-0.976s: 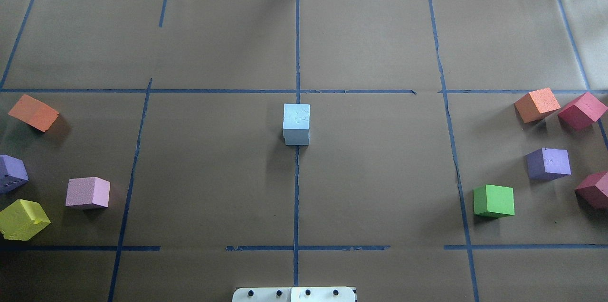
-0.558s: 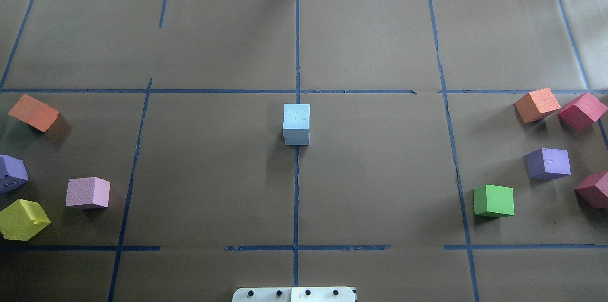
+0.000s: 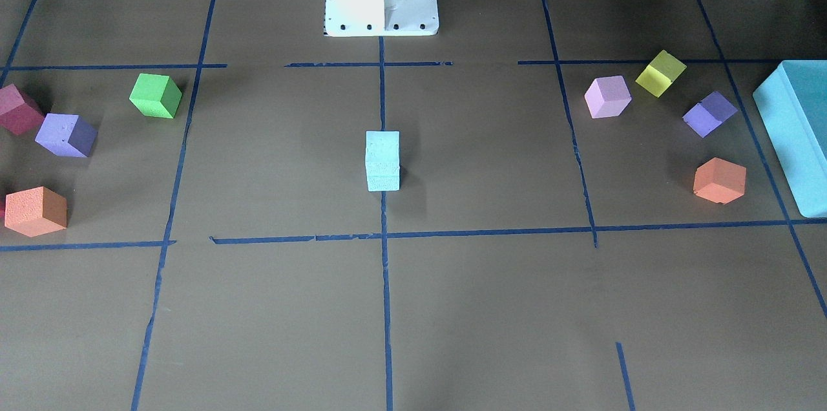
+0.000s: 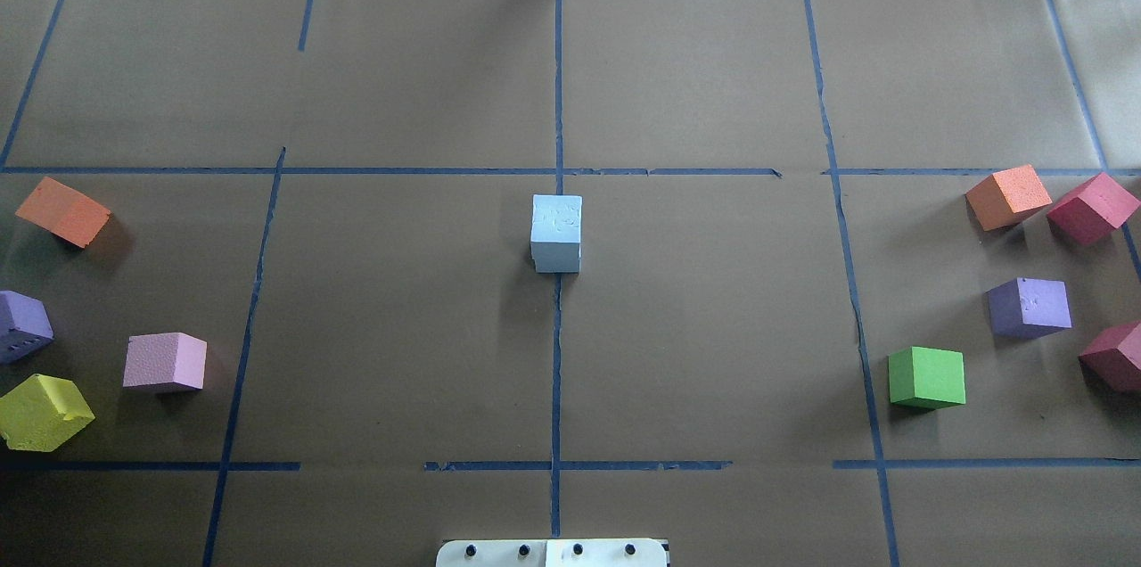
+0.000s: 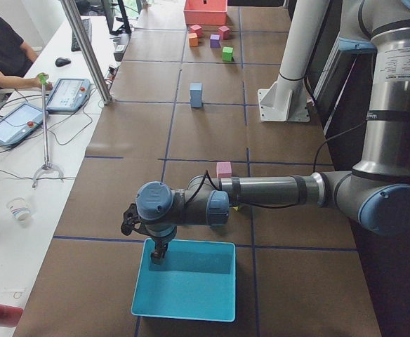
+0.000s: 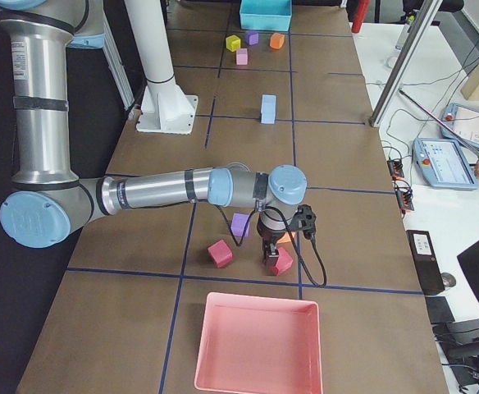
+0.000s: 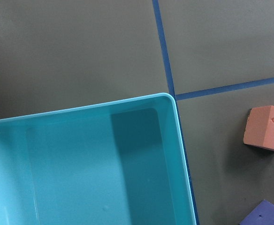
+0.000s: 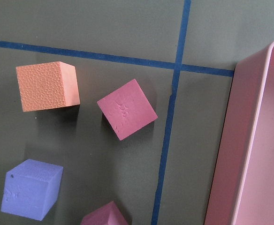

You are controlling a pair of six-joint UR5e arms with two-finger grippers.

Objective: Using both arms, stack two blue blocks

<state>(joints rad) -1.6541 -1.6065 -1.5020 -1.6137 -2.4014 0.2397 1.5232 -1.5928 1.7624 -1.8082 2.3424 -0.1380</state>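
The two pale blue blocks stand one on top of the other at the table's centre, on the blue tape line. The upper one [image 4: 557,217] sits squarely on the lower one [image 4: 556,263]; the stack also shows in the front view [image 3: 382,159]. No arm is near it. My left gripper [image 5: 156,253] shows only in the exterior left view, hanging over the teal box [image 5: 191,284]. My right gripper [image 6: 271,256] shows only in the exterior right view, over a dark red cube [image 6: 282,261]. I cannot tell whether either is open or shut.
Orange [image 4: 62,210], purple [image 4: 20,324], pink [image 4: 165,362] and yellow [image 4: 43,411] cubes lie at the left. Orange [image 4: 1007,195], dark red [image 4: 1092,208], purple [image 4: 1030,307] and green [image 4: 927,377] cubes lie at the right. A pink tray [image 6: 256,349] stands at the right end.
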